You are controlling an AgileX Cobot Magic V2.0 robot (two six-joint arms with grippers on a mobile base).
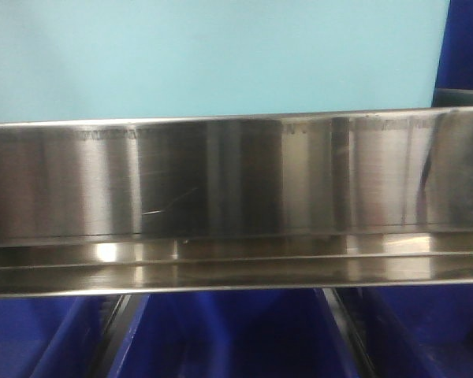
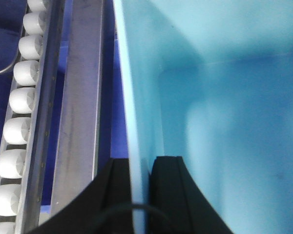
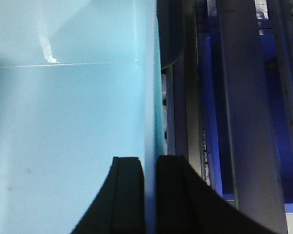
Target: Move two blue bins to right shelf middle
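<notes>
Left wrist-mounted view: left end effector (image 2: pixel 139 165) pinches pale blue bin (image 2: pixel 224 122).

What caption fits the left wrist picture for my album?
Left hand pinching the wall of the pale blue bin, beside a steel rail and white rollers.

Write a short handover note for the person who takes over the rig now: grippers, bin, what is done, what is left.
The left gripper is shut on the left wall of the light blue bin.
The right gripper is shut on its right wall.
The bin shows above the shelf's front rail; whether it rests on the tier cannot be seen.
Left: set it down, release, then move a second one.
</notes>
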